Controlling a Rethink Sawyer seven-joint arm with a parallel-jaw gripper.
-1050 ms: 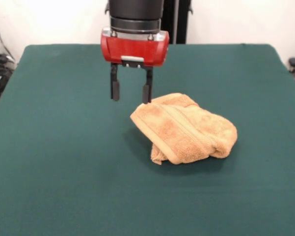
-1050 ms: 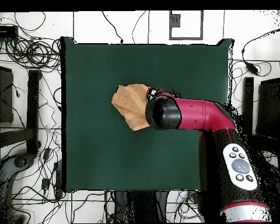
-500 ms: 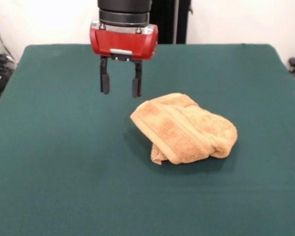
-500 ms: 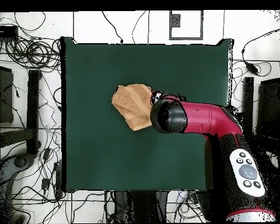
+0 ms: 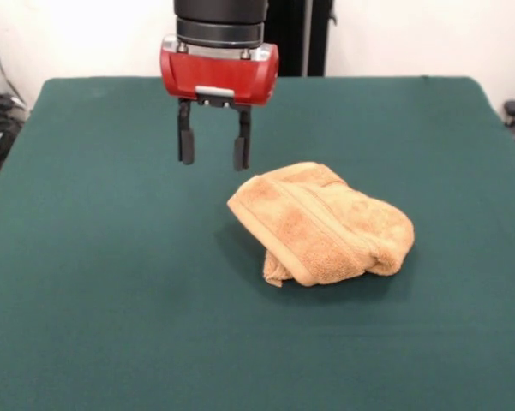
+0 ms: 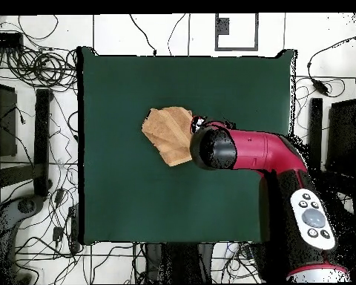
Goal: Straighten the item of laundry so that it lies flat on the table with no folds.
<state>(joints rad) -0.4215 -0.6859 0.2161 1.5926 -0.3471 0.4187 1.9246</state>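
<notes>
Claw (image 5: 212, 149) hovers up beside the towel (image 5: 321, 224) in front view, jaws apart and empty, and overhead the towel (image 6: 167, 135) sits bunched mid-table (image 6: 122, 193), so nothing's flattened yet.

Front camera looks across the table (image 5: 86, 257) — overhead straight down (both share it).
</notes>
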